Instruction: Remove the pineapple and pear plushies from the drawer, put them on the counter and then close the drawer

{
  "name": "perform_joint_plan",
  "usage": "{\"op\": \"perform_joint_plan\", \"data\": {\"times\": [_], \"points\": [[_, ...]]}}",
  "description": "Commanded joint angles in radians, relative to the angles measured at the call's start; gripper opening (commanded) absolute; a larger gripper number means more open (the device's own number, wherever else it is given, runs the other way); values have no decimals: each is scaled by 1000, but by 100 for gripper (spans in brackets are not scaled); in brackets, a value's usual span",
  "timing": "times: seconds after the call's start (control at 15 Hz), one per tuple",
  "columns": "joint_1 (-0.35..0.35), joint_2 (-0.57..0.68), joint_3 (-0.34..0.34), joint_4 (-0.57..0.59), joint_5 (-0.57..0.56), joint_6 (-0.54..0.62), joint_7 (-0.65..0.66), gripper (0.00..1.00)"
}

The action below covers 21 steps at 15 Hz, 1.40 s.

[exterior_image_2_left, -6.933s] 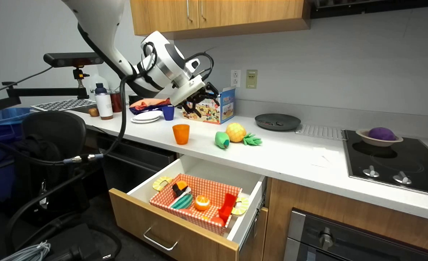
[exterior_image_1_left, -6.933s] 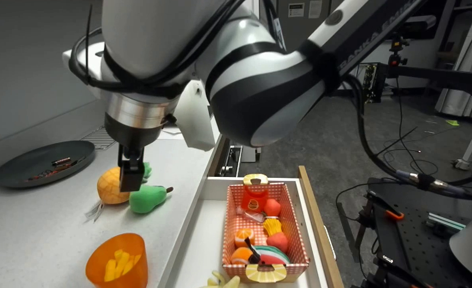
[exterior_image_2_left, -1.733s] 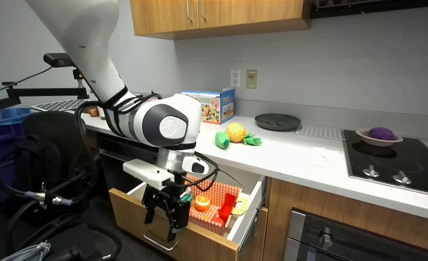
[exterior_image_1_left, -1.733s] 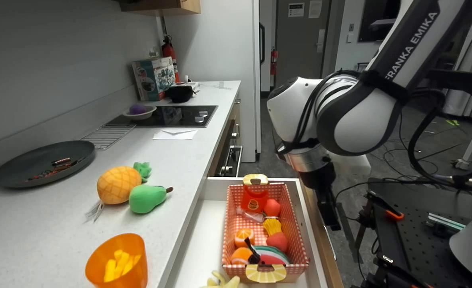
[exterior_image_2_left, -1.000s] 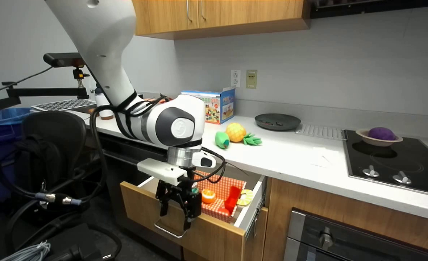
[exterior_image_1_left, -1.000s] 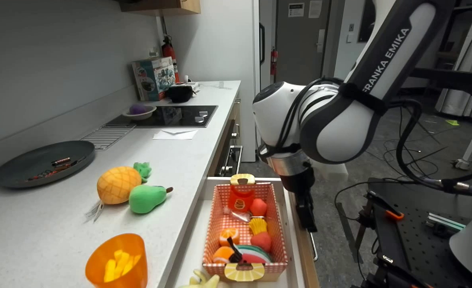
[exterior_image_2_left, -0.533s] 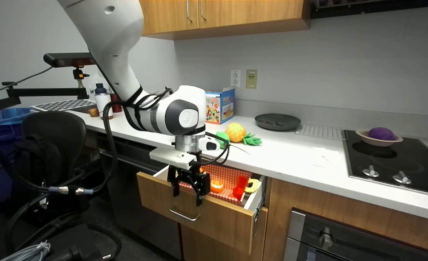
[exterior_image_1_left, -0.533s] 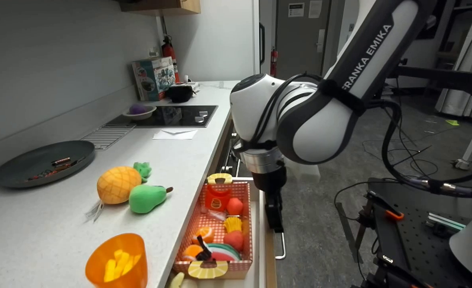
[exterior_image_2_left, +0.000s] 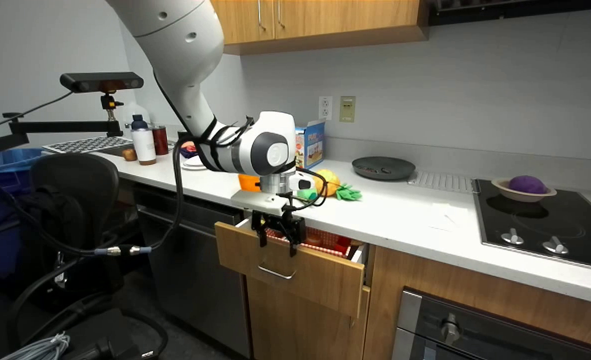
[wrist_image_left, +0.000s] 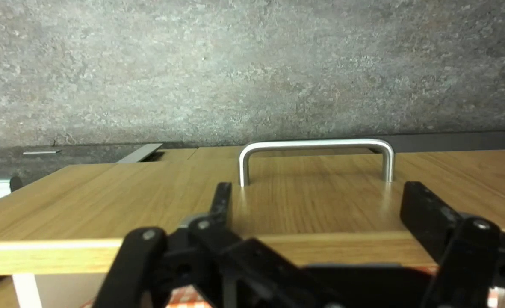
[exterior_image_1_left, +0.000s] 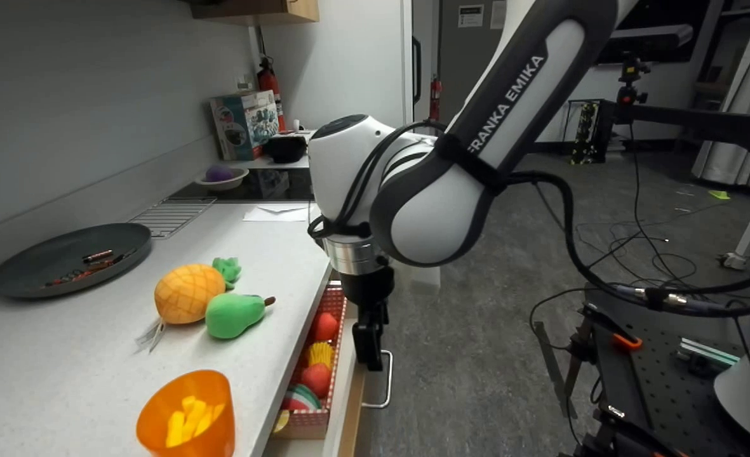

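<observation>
The pineapple plushie (exterior_image_1_left: 187,295) and the green pear plushie (exterior_image_1_left: 232,315) lie side by side on the white counter (exterior_image_1_left: 95,355). In an exterior view the pear (exterior_image_2_left: 306,194) is partly hidden by the arm, and the pineapple (exterior_image_2_left: 331,181) shows behind cables. The wooden drawer (exterior_image_2_left: 325,280) stands partly open. My gripper (exterior_image_2_left: 278,249) is open and empty, pointing down at the drawer front's outer face, close against it. In the wrist view my gripper's (wrist_image_left: 318,188) fingers stand wide apart over the front panel, with the metal handle (wrist_image_left: 316,144) beyond their tips.
A red checked basket (exterior_image_1_left: 311,419) with toy food sits in the drawer, partly under the counter edge. An orange cup (exterior_image_1_left: 187,412) with yellow pieces and a dark pan (exterior_image_1_left: 73,260) stand on the counter. The oven (exterior_image_2_left: 455,325) is beside the drawer.
My gripper has moved from above the counter to the drawer front. Over the last second the drawer and basket have slid inward together with the gripper. The plushies have not moved.
</observation>
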Motion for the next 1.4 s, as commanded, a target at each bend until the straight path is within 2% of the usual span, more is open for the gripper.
{"op": "perform_joint_plan", "data": {"times": [0.0,0.47,0.8,1.0,1.33], "points": [[-8,90,-3,126,24,37,-11,100],[-13,154,-25,224,39,114,11,100],[-13,161,-38,227,41,195,20,100],[-7,121,-38,169,40,207,26,100],[46,-20,-52,-62,5,294,92,100]]}}
